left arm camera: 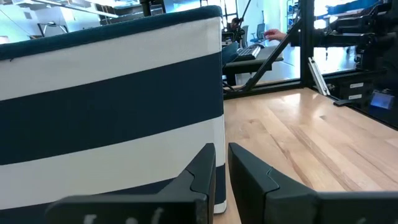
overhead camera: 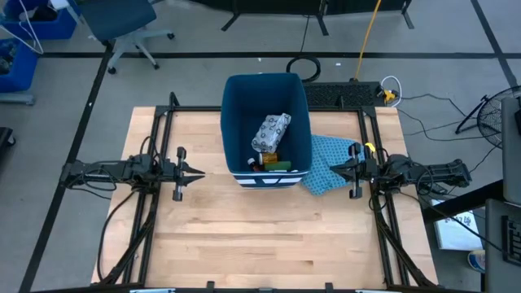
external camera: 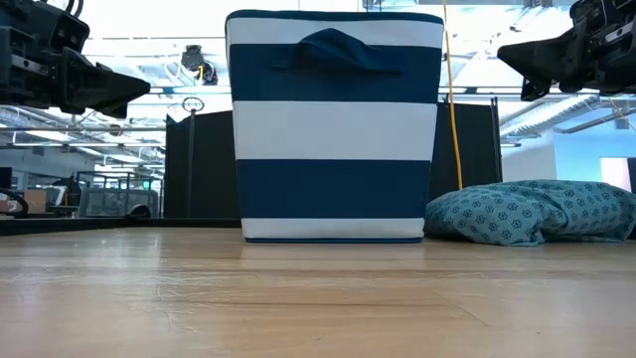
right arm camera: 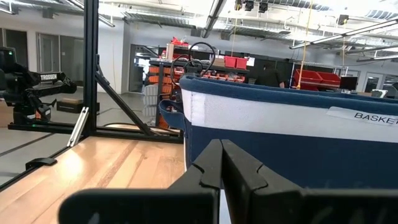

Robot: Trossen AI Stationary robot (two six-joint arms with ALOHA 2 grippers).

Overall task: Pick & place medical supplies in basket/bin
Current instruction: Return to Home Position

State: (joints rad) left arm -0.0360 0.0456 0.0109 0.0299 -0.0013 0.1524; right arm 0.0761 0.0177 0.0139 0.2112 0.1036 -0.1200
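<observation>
The dark-blue bin with white stripes (overhead camera: 236, 122) stands at the table's far middle and also shows in the low view (external camera: 335, 129). Inside it lie the white blue-patterned packet (overhead camera: 271, 130), the orange vial (overhead camera: 269, 157), the green block (overhead camera: 282, 165) and the dark-red bottle with a white cap. My left gripper (overhead camera: 202, 172) is slightly open and empty, left of the bin and raised off the table (external camera: 144, 88). My right gripper (overhead camera: 332, 169) is shut and empty, right of the bin, above the cloth (external camera: 502, 48).
A blue patterned cloth (overhead camera: 330, 161) lies bunched on the table against the bin's right side, under my right gripper. Black frame rails (overhead camera: 159, 146) run along the table's left and right sides. The near half of the wooden table (overhead camera: 260, 236) is bare.
</observation>
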